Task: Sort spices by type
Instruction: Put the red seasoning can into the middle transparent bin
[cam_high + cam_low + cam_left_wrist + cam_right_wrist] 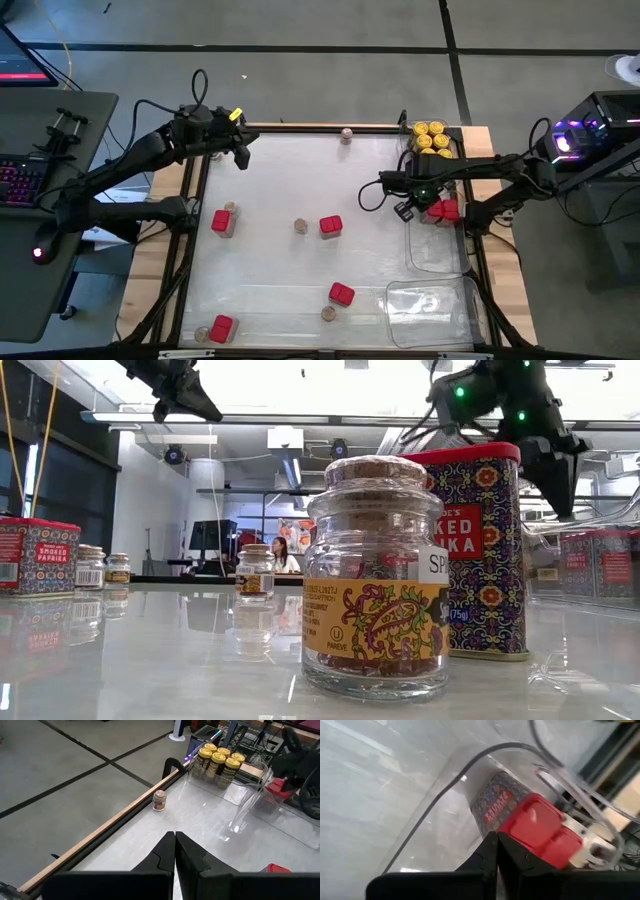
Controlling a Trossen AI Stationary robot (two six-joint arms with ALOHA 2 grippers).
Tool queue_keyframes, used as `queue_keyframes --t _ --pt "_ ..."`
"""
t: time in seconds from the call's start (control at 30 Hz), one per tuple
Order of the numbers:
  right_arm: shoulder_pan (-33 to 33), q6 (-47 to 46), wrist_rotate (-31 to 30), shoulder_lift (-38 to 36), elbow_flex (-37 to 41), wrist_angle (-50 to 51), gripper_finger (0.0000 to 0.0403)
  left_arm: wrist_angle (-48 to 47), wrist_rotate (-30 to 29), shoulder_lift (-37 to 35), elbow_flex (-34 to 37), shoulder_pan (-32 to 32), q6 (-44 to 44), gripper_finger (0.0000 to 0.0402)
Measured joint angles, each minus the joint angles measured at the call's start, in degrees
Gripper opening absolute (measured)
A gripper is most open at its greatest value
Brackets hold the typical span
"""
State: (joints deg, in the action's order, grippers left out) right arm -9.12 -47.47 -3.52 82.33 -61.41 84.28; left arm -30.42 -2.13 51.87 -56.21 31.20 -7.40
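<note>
My right gripper (405, 210) hovers clenched and empty at the tray (436, 262) rim, three o'clock side, over red tins (443, 209) probably two deep. Left gripper (241, 158) clenched, idle at eleven. Loose tins (330, 227) and cork-topped jars (300, 226) wait mid-table; yellow-lidded jars (431, 137) grouped at one o'clock.
</note>
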Motion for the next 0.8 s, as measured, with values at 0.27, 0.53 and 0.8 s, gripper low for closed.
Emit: queue_keyframes --t 0.27,0.53,0.8 --pt "2.42 6.36 -3.82 -0.11 -14.26 0.18 0.0 -0.13 -0.02 -2.78 0.0 0.0 -1.47 0.0" --pt "0.24 26.73 0.81 2.11 -17.18 -46.24 0.0014 -0.24 -0.02 -3.45 0.0 0.0 -2.98 0.0" --pt "1.08 42.0 11.91 15.85 -27.86 -43.81 0.0191 -1.89 0.01 -3.45 0.0 0.0 -9.14 0.0"
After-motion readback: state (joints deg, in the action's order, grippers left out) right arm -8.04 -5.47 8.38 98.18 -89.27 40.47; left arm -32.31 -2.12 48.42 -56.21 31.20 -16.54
